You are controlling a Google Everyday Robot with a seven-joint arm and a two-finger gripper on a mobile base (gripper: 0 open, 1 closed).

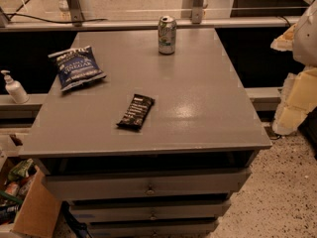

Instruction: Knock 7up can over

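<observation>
The 7up can (167,34) stands upright near the far edge of the grey table top (198,98), a little right of its middle. It has a green and silver label and a silver top. My gripper (295,90) shows as a pale white and yellowish shape at the right edge of the view, beyond the table's right side. It is well to the right of the can and nearer to me, and touches nothing on the table.
A dark blue chip bag (76,67) lies at the table's far left. A black snack bar (136,111) lies near the middle front. Drawers (148,185) sit under the top. A pump bottle (14,88) stands on a ledge at left, and a cardboard box (29,207) is at lower left.
</observation>
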